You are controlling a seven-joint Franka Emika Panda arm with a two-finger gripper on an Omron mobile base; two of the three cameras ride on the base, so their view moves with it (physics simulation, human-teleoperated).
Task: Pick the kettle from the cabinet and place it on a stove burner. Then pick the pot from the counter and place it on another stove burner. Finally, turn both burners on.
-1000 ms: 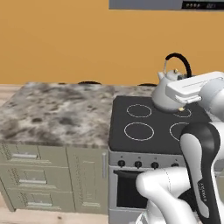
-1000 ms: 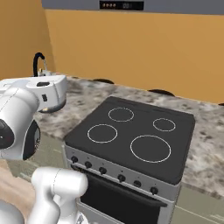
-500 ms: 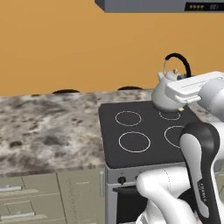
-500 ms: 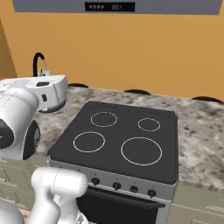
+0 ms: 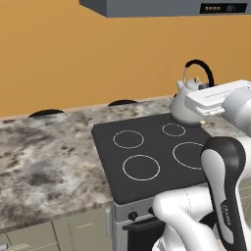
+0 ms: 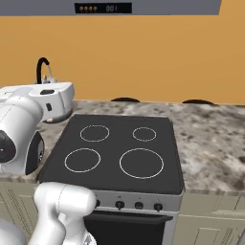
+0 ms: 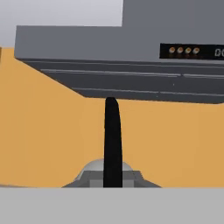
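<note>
A: Where is the kettle [image 5: 184,105] being carried, and is anything being seen inside it?

B: It is being held in the air above the back right corner of the cooktop [image 5: 152,159] in the left base view, clear of the glass. In the right base view, its arched black handle [image 6: 42,69], part of its lid and the bottom of its body are being shown, the handle rising behind the white hand at the stove's left side. Its inside is not being shown, so its contents cannot be told.

A: How is the gripper [image 5: 198,105] being kept?

B: The jaws are being kept shut only partway, and they appear to be clamped on the kettle's handle. In the hand view, that handle [image 7: 112,144] is being seen as a dark upright bar, with the grey lid [image 7: 105,168] below it.

A: Are the burners [image 6: 141,163] being occupied?

B: No, 4 white rings are being shown bare on the black glass. Mottled stone counter [image 5: 44,157] is lying on both sides of the stove.

A: Is any writing being read?

B: On the grey range hood [image 6: 119,6], a dark panel [image 6: 103,8] is being shown with 4 small amber lights and pale digits, seemingly 001. In the hand view, the digits are being cut off at the edge. On the arm's black link, faint lettering is being made out, seemingly FRANKA.
</note>
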